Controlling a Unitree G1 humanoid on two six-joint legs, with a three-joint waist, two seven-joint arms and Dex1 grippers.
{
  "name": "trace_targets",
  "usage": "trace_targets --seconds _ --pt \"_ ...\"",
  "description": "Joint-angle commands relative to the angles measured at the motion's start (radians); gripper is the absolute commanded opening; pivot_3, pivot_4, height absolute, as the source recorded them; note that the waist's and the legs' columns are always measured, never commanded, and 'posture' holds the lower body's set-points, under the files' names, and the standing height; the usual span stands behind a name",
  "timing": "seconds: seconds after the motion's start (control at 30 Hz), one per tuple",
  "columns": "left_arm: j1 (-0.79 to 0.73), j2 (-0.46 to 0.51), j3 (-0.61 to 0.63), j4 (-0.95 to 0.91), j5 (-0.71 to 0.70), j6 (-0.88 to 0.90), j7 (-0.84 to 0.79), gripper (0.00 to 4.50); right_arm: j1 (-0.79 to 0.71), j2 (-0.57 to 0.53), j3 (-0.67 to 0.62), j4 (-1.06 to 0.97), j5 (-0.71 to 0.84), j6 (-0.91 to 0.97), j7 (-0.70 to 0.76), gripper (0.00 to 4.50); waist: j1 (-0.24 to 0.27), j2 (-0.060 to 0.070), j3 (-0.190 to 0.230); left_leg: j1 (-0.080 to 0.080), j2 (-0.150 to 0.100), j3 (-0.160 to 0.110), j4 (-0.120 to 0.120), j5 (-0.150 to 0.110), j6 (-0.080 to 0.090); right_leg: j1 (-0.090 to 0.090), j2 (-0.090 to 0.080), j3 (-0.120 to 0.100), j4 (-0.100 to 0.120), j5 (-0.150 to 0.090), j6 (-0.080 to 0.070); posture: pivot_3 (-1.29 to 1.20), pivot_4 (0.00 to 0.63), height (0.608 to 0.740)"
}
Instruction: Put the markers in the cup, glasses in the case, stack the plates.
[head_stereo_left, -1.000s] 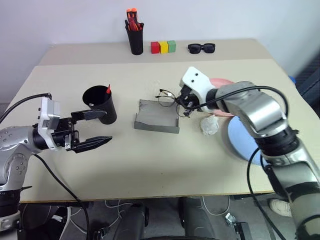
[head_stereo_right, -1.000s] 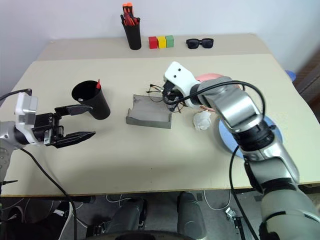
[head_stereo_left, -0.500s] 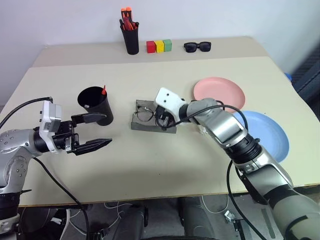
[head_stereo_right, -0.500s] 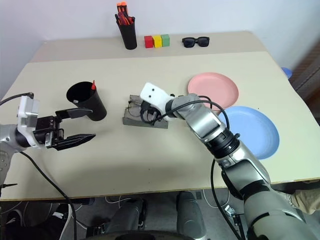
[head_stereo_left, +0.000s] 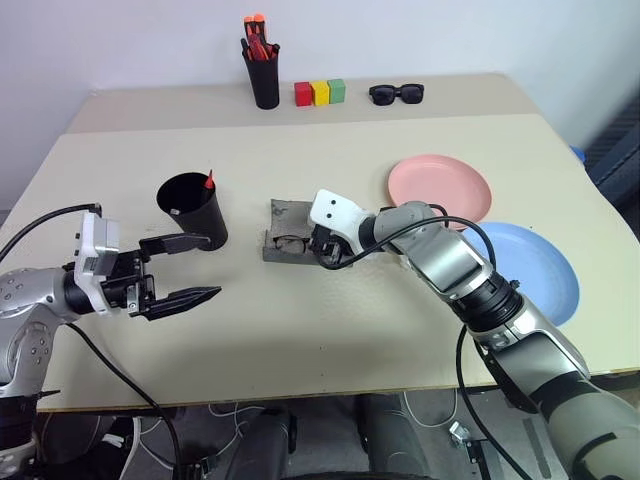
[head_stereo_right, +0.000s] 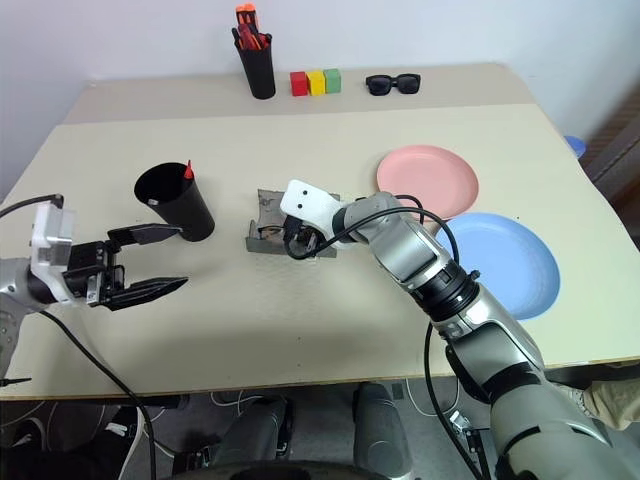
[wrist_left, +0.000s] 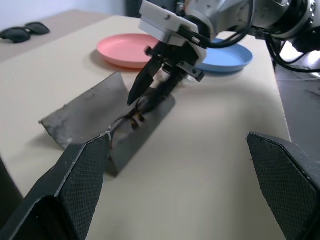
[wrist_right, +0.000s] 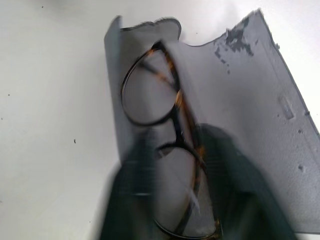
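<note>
The grey case (head_stereo_left: 288, 222) lies open at the table's middle, and the wire-frame glasses (wrist_right: 176, 97) rest inside it. My right gripper (head_stereo_left: 322, 255) reaches down into the case with its fingers parted on either side of the glasses. The black cup (head_stereo_left: 195, 208) stands to the left, with a marker's red tip (head_stereo_left: 208, 181) sticking out over its rim. My left gripper (head_stereo_left: 212, 266) hangs open just in front of the cup, holding nothing. To the right lie the pink plate (head_stereo_left: 440, 185) and the blue plate (head_stereo_left: 545, 268), side by side and not stacked.
Along the far edge stand a narrow black pen cup (head_stereo_left: 266, 85) full of orange- and red-capped pens, a row of red, yellow and green blocks (head_stereo_left: 320, 93) and black sunglasses (head_stereo_left: 399, 94). Bare tabletop lies in front of the case.
My right gripper carried the glasses down and left from above the case's far edge into the case, then parted its fingers. The left gripper stayed put. The camera view shifted.
</note>
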Motion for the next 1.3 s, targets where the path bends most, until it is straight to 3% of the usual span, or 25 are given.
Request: trace_targets --seconds 0.03,0.1,0.3,0.57,0.7,0.8,0.9,1.03,1.07,1.3 --pt "-0.020 0.019 0.018 -0.011 -0.006 0.004 0.002 4.50 -0.019 0.022 -0.067 -0.003 0.008 0.001 -0.015 3.40 0.000 0.000 0.000 0.000 0.000 0.000 0.000 0.000 0.000 0.000 0.000 0.000 0.000 0.000 0.000 0.00 0.150 0.740" --pt "-0.026 0.020 0.016 -0.014 -0.007 0.008 0.006 4.50 -0.025 0.029 -0.090 0.008 0.011 0.004 -0.021 4.42 0.000 0.000 0.000 0.000 0.000 0.000 0.000 0.000 0.000 0.000 0.000 0.000 0.000 0.000 0.000 0.00 0.150 0.740" --pt "-0.038 0.002 -0.004 -0.050 0.001 0.021 0.048 4.50 -0.081 0.061 -0.293 0.093 0.067 -0.045 -0.094 4.47 0.000 0.000 0.000 0.000 0.000 0.000 0.000 0.000 0.000 0.000 0.000 0.000 0.000 0.000 0.000 0.00 0.150 0.740" --pt "-0.094 -0.016 -0.038 -0.067 -0.018 0.127 0.174 4.50 -0.053 0.041 -0.395 0.091 0.103 -0.086 -0.106 4.47 0.000 0.000 0.000 0.000 0.000 0.000 0.000 0.000 0.000 0.000 0.000 0.000 0.001 0.000 0.000 0.00 0.150 0.740" --pt "-0.202 -0.077 -0.102 -0.121 -0.025 0.207 0.301 4.50 0.084 -0.039 -0.558 -0.085 0.309 -0.061 0.056 4.47 0.014 0.000 0.000 0.000 0.000 -0.001 0.000 0.000 0.000 0.000 0.000 0.000 0.000 0.000 0.000 0.00 0.150 0.740" --pt "-0.253 -0.128 -0.147 -0.143 -0.013 0.241 0.362 3.67 0.225 -0.155 -0.589 -0.183 0.360 -0.102 0.169 4.50 0.030 0.000 0.000 0.000 -0.001 0.000 0.001 -0.001 0.001 0.004 -0.001 -0.001 -0.001 0.000 0.000 0.00 0.150 0.740" --pt "-0.291 -0.171 -0.228 -0.124 0.083 0.205 0.409 2.26 0.342 -0.240 -0.622 -0.306 0.448 -0.071 0.238 4.50 0.028 0.000 0.000 0.001 -0.001 0.001 0.001 -0.001 0.002 0.005 -0.001 -0.001 -0.003 0.000 0.000 0.00 0.150 0.740" --pt "-0.380 -0.268 -0.339 -0.029 0.233 0.145 0.506 0.31 0.400 -0.262 -0.653 -0.391 0.526 -0.019 0.214 4.50 0.023 0.000 0.000 0.004 0.001 0.003 0.002 0.000 0.001 0.005 0.000 0.000 -0.001 0.001 -0.001 0.00 0.150 0.740" --pt "-0.400 -0.289 -0.357 -0.010 0.257 0.138 0.524 0.03 0.414 -0.268 -0.664 -0.417 0.559 0.000 0.219 4.50 0.025 0.000 0.000 0.004 0.001 0.003 0.002 0.000 0.000 0.006 0.000 0.000 -0.001 0.001 -0.001 0.00 0.150 0.740" --pt "-0.605 -0.451 -0.441 0.270 0.429 0.052 0.653 0.03 0.504 -0.291 -0.688 -0.535 0.671 0.024 0.208 4.50 0.040 -0.001 0.000 0.005 -0.001 0.002 0.004 0.000 0.000 0.009 0.000 0.000 -0.002 0.002 0.000 0.00 0.150 0.740"
